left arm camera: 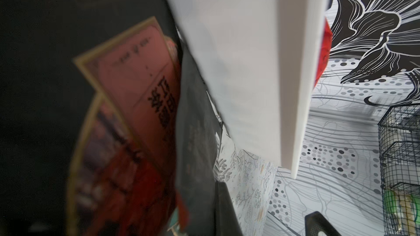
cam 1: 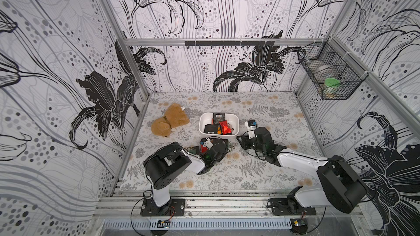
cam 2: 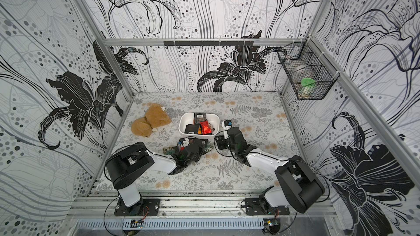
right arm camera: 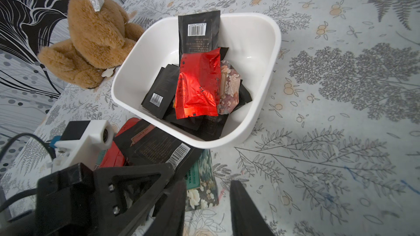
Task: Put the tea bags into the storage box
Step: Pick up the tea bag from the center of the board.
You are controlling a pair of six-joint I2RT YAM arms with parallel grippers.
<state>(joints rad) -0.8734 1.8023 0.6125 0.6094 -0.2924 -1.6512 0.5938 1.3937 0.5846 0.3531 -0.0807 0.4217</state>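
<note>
The white storage box stands mid-table and holds several tea bags, among them a shiny red one and black ones with barcodes. More tea bags lie in a pile against the box's near wall. My left gripper is down in that pile, shut on a black tea bag; the box wall is right beside it. My right gripper stands open just right of the pile, low over the table, nothing between its fingers.
A brown plush toy lies left of the box. A black wire basket hangs on the right wall. A green-labelled sachet lies at the pile's edge, close to my right gripper's fingers.
</note>
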